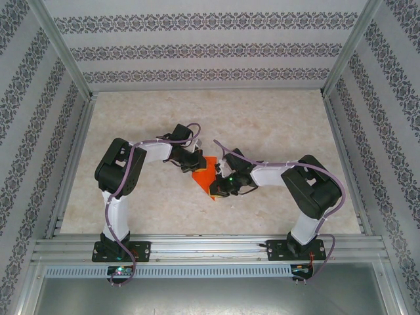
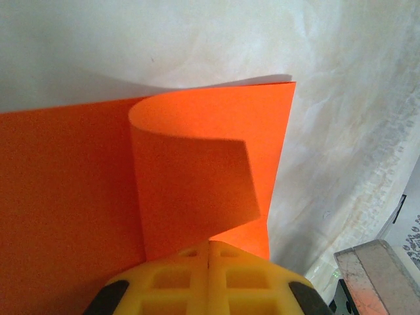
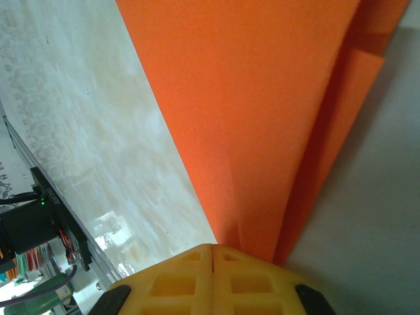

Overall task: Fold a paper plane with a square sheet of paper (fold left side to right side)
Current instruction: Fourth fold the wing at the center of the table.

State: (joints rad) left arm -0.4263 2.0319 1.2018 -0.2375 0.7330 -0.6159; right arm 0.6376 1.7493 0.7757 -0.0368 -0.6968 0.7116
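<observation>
Folding step in hand: square sheet of paper [image 1: 205,176] sits mid tabletop [image 1: 275,125] between both arms, partly doubled over. Left gripper [image 2: 209,245] closed, pinching curled flap raised off sheet. Right gripper [image 3: 213,248] closed at creased corner, layered edges fanning away. Likely clamping it, maybe only pressing, since contact is hidden. To do well: right anchors sheet, left carries flap low across toward opposite edge, matches corners first, no tugging, then flattens loop into sharp crease.
</observation>
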